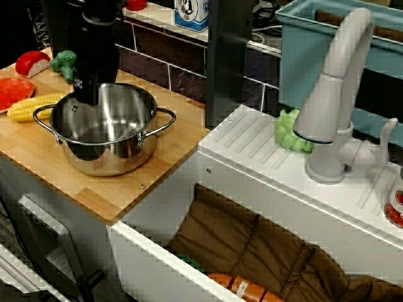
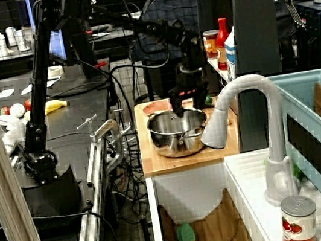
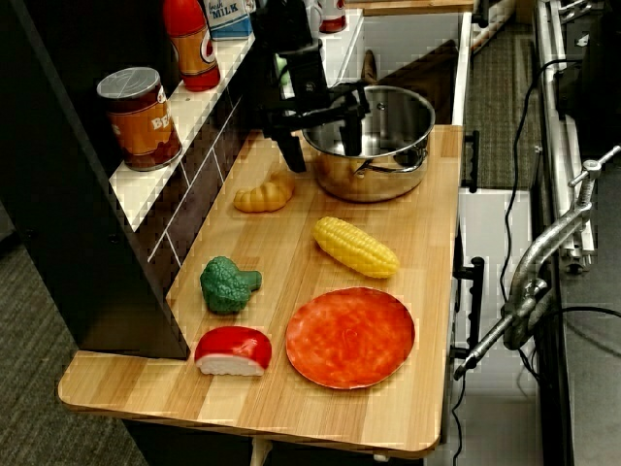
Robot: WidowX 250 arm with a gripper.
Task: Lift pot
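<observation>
The pot (image 1: 107,135), shiny steel with two loop handles and no lid, rests on the wooden counter (image 1: 157,170) near its sink-side edge. It also shows in the side view as the pot (image 2: 178,136) and in the overhead view as the pot (image 3: 388,146). My gripper (image 3: 320,144) comes down at the pot's wall-side rim and stands open. One finger (image 3: 289,150) hangs outside the wall and the other finger (image 3: 351,136) is inside the bowl. From the front the black gripper (image 1: 88,94) hides part of the rim. In the side view the gripper (image 2: 178,108) sits just above the pot.
Yellow corn (image 3: 354,246), a croissant (image 3: 262,197), broccoli (image 3: 228,283), a red plate (image 3: 349,337) and a red-white piece (image 3: 233,351) lie on the counter. A brick ledge with a can (image 3: 141,116) runs beside the gripper. The sink (image 1: 252,245) and faucet (image 1: 334,94) lie past the pot.
</observation>
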